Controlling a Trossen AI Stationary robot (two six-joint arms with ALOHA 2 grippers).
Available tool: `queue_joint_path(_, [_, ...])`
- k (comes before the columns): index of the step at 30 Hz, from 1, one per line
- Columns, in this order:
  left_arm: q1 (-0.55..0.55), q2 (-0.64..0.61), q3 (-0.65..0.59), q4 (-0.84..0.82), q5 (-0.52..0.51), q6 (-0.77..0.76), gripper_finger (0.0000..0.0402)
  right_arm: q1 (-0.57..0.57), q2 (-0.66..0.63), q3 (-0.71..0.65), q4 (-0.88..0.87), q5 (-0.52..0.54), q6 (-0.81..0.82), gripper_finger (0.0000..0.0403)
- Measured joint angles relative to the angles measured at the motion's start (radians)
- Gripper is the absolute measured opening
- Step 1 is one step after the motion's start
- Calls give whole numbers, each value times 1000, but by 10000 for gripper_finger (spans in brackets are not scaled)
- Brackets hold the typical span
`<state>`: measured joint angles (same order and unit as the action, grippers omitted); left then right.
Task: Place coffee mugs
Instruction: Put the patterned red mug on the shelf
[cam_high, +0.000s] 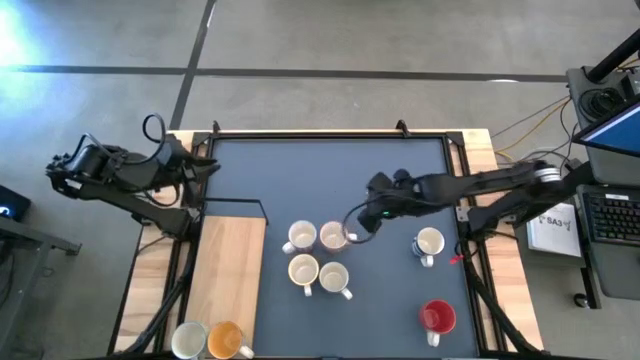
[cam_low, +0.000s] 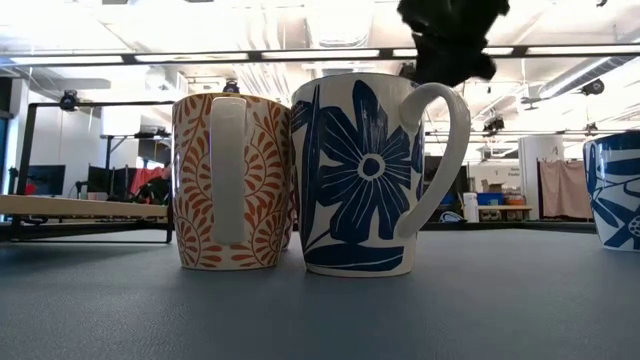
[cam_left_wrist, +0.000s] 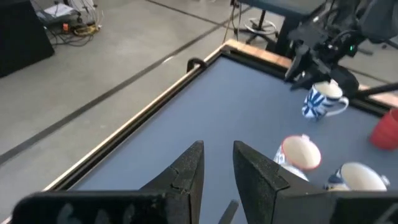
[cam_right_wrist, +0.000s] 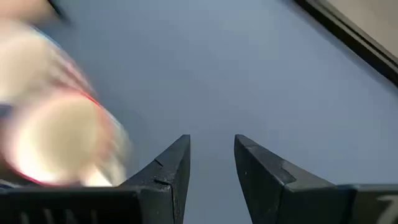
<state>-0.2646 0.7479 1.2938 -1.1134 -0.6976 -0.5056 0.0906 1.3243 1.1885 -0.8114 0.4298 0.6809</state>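
Blue-grey desk (cam_high: 330, 180) carries a tight cluster of four mugs (cam_high: 318, 255), and the right hand (cam_high: 362, 222) hangs just beside the cluster's upper right mug (cam_high: 333, 236), above its rim. In the right wrist view its fingers (cam_right_wrist: 171, 168) stand parted with nothing between them, bare desk showing through the gap and a blurred mug off to one side. This looks like the moment just after a mug is set down, so the good move is to stay clear above the mugs while swinging away, since the neighbours touch or nearly touch and a sideways drag would knock them. Two mugs wait on the far side of the hand from the cluster: a white one (cam_high: 429, 243) near it and a red one (cam_high: 437, 317) farther off. Two more, cream (cam_high: 188, 339) and orange (cam_high: 226, 340), sit on the wooden board (cam_high: 228, 260). The left hand (cam_high: 200, 165) moves at the desk's edge, fingers (cam_left_wrist: 186, 171) partly parted and empty.
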Motion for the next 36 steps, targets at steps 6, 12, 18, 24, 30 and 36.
queue_joint_path(6, [0, 56, 0, 86, -14, -1, 68, 0, -217, -388, 615, -48, -160, 107])
queue_joint_path(12, [1, 137, 0, 153, -29, -1, 68, 0, -356, -654, 872, -71, -176, 107])
queue_joint_path(18, [13, 223, 0, 175, -29, -12, 68, 0, -472, -811, 980, -71, -164, 107])
queue_joint_path(24, [40, 327, 0, 170, 98, -29, 68, 0, -558, -871, 973, -71, -96, 107])
queue_joint_path(30, [53, 449, 0, 161, 271, -70, 68, 0, -572, -896, 964, -70, -104, 107])
queue_joint_path(36, [83, 547, 0, 160, 345, -194, 68, 0, -570, -904, 942, -70, -106, 107])
